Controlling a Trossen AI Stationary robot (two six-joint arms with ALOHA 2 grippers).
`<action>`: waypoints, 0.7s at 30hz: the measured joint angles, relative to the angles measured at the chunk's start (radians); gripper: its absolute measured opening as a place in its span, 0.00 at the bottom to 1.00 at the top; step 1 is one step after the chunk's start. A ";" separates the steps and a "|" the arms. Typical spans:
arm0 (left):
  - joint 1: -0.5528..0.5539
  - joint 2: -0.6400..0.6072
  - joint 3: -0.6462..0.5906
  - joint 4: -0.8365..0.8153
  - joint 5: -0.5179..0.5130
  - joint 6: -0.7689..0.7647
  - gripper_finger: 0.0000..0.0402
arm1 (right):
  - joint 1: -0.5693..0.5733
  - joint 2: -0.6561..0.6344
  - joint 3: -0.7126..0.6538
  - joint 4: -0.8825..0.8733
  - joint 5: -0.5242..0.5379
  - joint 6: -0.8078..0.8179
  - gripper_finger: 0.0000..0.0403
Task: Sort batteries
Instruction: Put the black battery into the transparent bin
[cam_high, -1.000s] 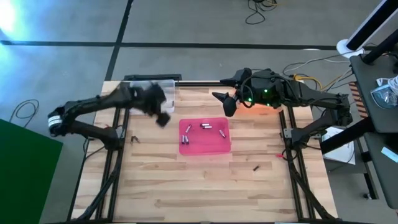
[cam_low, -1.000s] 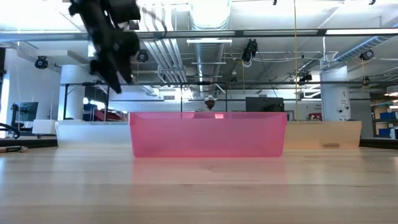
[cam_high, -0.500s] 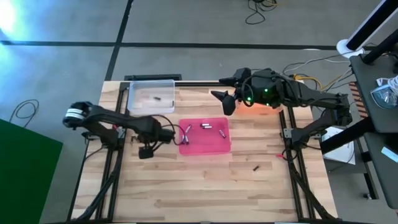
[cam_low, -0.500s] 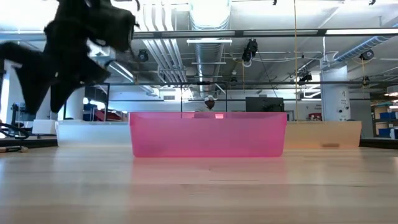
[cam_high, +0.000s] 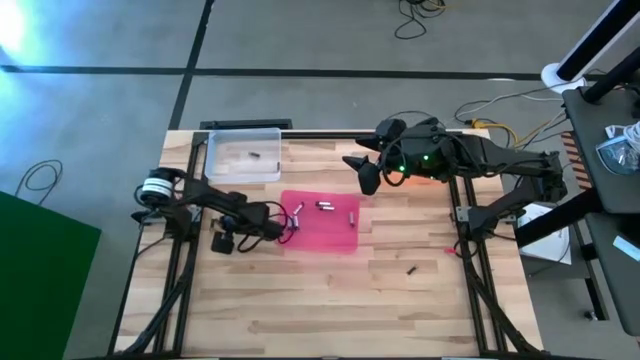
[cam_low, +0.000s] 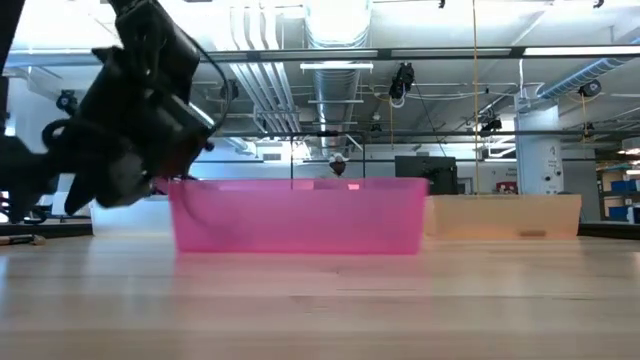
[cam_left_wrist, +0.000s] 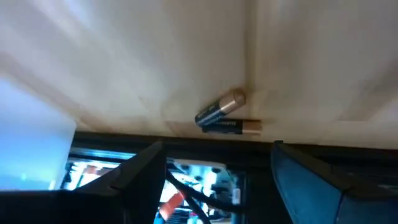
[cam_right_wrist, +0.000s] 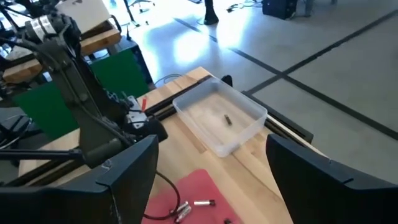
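A: L claw (cam_high: 283, 224)?
B: Over the table L of the pink tray, fingers spread wide, gripping nothing. Two batteries lie on the table just past its tips; one more in the clear tray (cam_high: 215, 165) further back.
A: R claw (cam_high: 366, 178)?
B: Hovering by the pink tray's far R corner, fingers apart, empty. Stray battery (cam_high: 411, 269) on the table (cam_high: 300, 310), well clear of both.

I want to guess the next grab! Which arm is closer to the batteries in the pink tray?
Probably the left: the left arm sits at the pink plastic tray's edge beside small silvery batteries. The right gripper hovers off the tray's far corner.
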 joint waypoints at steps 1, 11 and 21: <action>0.000 0.008 -0.012 0.014 -0.004 0.019 0.65 | 0.000 0.000 0.000 0.000 0.000 0.000 0.71; -0.002 0.004 -0.047 0.059 -0.004 0.111 0.60 | 0.000 0.000 0.000 -0.003 0.016 -0.004 0.72; -0.002 -0.177 0.054 0.037 0.035 0.094 0.56 | -0.001 0.000 0.000 -0.006 0.023 -0.011 0.74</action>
